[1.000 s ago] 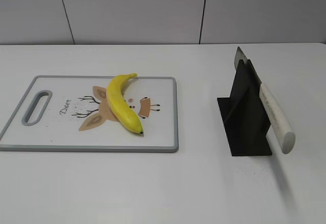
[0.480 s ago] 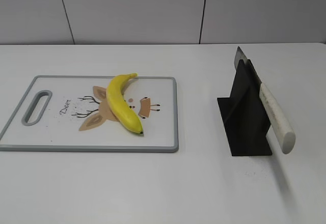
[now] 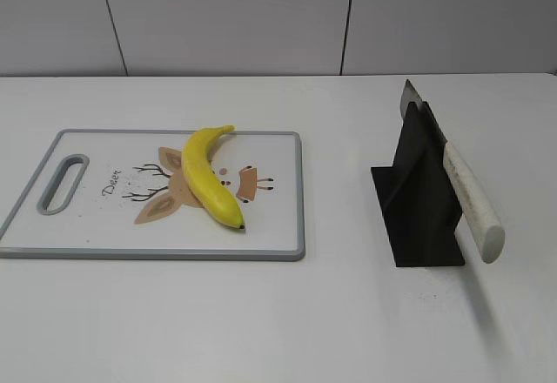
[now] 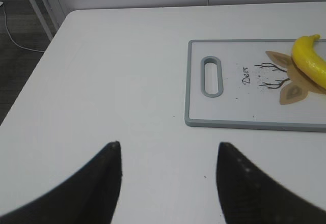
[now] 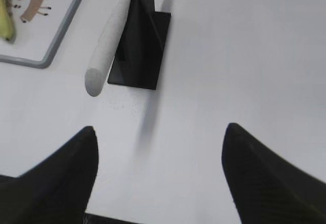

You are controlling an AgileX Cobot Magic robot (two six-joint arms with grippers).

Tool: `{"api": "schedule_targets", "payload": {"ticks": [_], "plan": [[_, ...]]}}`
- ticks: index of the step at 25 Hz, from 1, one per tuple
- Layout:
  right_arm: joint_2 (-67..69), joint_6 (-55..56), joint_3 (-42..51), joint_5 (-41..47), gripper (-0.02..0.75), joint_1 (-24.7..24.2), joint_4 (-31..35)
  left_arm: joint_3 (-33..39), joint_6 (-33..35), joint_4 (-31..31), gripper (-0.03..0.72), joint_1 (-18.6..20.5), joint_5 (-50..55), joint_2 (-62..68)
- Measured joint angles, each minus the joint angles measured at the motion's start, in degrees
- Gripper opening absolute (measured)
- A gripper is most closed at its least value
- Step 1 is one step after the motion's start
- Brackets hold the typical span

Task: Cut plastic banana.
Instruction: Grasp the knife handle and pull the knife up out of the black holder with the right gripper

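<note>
The yellow plastic banana (image 3: 209, 177) lies on a white cutting board (image 3: 96, 226) with a grey rim and a deer print, left of centre. Part of the banana shows in the left wrist view (image 4: 310, 61) and in the right wrist view (image 5: 6, 10). A knife with a white handle (image 3: 470, 196) rests in a black stand (image 3: 416, 200) on the right, handle pointing toward me. My left gripper (image 4: 168, 147) is open and empty over the bare table left of the board. My right gripper (image 5: 160, 132) is open and empty, near the front of the stand. Neither gripper shows in the exterior view.
The white table (image 3: 348, 313) stretches around the board and stand. A grey panelled wall (image 3: 261, 17) rises behind it. The table's left edge and the floor show in the left wrist view (image 4: 20, 66).
</note>
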Motion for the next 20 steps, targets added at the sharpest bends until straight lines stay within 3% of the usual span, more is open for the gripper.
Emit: {"api": "schedule_targets", "payload": {"ticks": [6, 20], "plan": [[15.63, 0.0, -8.41, 6.08, 0.59, 0.0, 0.81, 0.0, 0.0, 0.0, 0.562, 0.0, 0.0, 0.0], [42.38, 0.18, -21.42, 8.25, 0.59, 4.49, 6.06, 0.0, 0.0, 0.0, 0.632, 0.0, 0.0, 0.0]]}}
